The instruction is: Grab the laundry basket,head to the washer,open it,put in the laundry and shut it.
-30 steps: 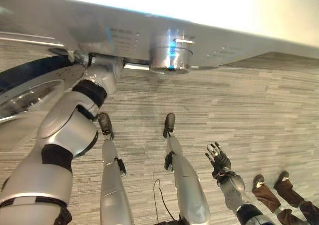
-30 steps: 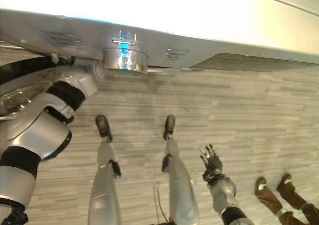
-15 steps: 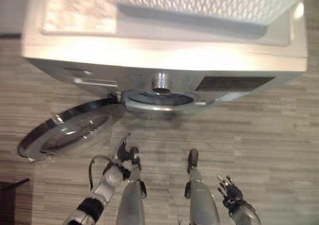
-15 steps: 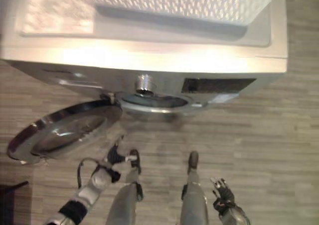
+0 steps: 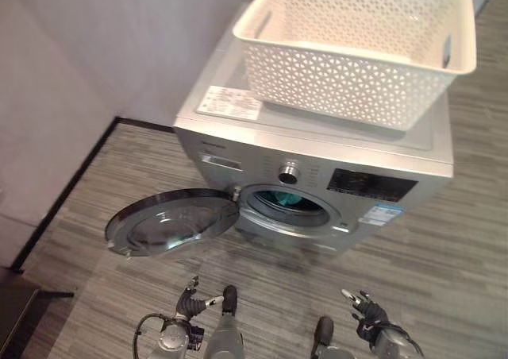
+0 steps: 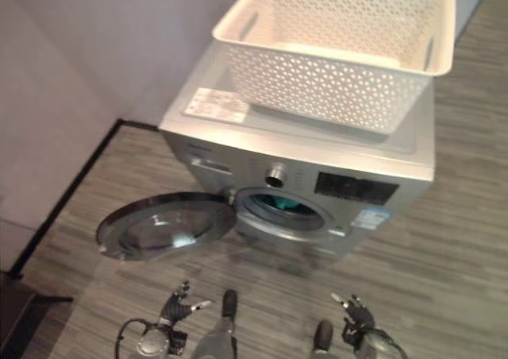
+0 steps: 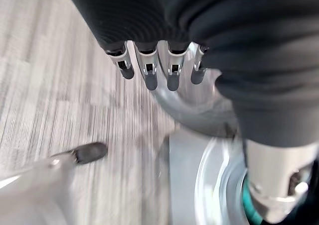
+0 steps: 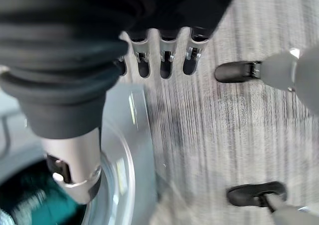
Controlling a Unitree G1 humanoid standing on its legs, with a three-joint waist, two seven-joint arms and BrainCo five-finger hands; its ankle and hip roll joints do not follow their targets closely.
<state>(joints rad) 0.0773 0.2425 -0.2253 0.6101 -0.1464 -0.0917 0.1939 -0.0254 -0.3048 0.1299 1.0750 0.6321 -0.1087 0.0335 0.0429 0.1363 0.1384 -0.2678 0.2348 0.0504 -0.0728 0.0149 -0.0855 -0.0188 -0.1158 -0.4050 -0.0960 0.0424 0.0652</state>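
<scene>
The silver front-loading washer stands with its round glass door swung open and teal laundry in the drum, the white perforated plastic laundry basket resting on top. Both the left hand and right hand hang low with fingers loosely spread, holding nothing. Loading looks done, so the next move calls for the left hand to reach the door's edge and swing it shut.

Washer door swung open leftward; drum mouth unobstructed.

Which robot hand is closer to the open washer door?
The left hand. It hangs just below the open washer door, low over the floor. The right hand is off to the other side, farther from the door.
</scene>
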